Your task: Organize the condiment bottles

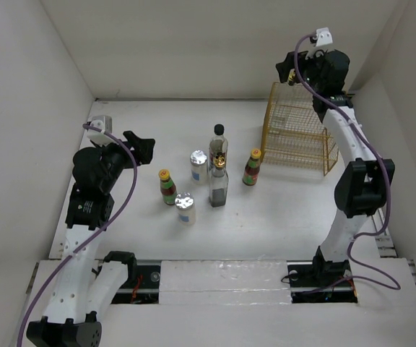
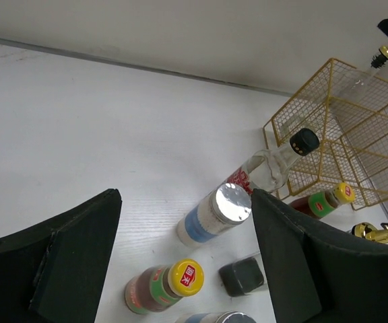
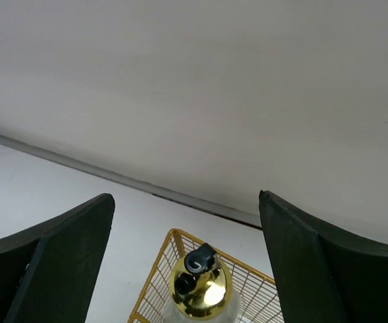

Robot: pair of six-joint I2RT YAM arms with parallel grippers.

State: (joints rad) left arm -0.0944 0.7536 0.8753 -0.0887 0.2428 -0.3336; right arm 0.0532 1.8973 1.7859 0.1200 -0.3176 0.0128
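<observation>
one gold-spouted bottle (image 3: pixel 202 291) upright inside yellow wire basket (image 1: pixel 295 134). right gripper (image 3: pixel 186 202) above it, jaws wide, not touching. remaining six bottles (image 1: pixel 218 186) clustered on table (image 1: pixel 128 238), outside basket. left gripper (image 2: pixel 186 196) spread, empty, beside cluster. judged: early stage, most sorting undone.

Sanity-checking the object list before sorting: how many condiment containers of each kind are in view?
Gold-spouted clear bottles: 2
Black-capped bottle: 1
Red yellow-capped bottles: 2
Silver-lidded jars: 2
Total: 7
</observation>
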